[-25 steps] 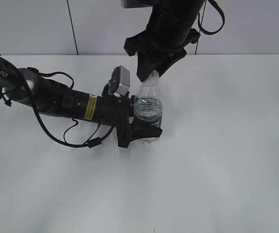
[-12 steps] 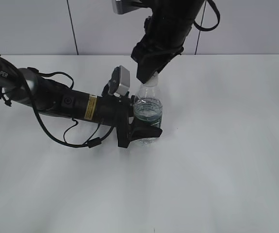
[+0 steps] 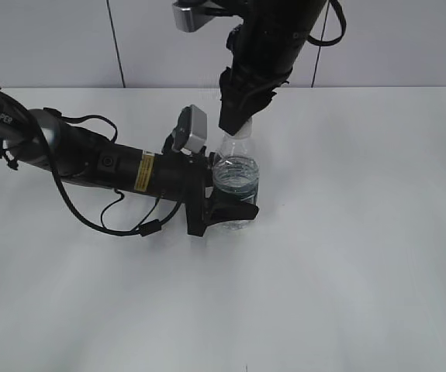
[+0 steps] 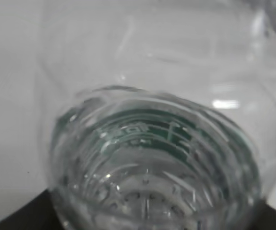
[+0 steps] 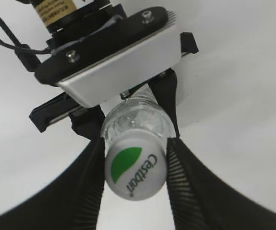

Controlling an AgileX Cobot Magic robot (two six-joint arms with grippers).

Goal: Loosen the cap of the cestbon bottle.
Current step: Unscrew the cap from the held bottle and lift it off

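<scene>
1. Cestbon bottle (image 3: 236, 190) upright on the white table (image 3: 347, 256), water inside, green label visible through the wall in the left wrist view
2. Left gripper (image 3: 224, 208) reaches in from the bottle's left, jaws clamped around the bottle's lower body
3. Right gripper (image 5: 134, 163) above the bottle, pointing down; ribbed fingers (image 5: 176, 167) pressed against both sides of the cap (image 5: 135, 170)
4. Cap white, green leaf mark and "Cestbon" print on top, seated on the bottle's neck
</scene>
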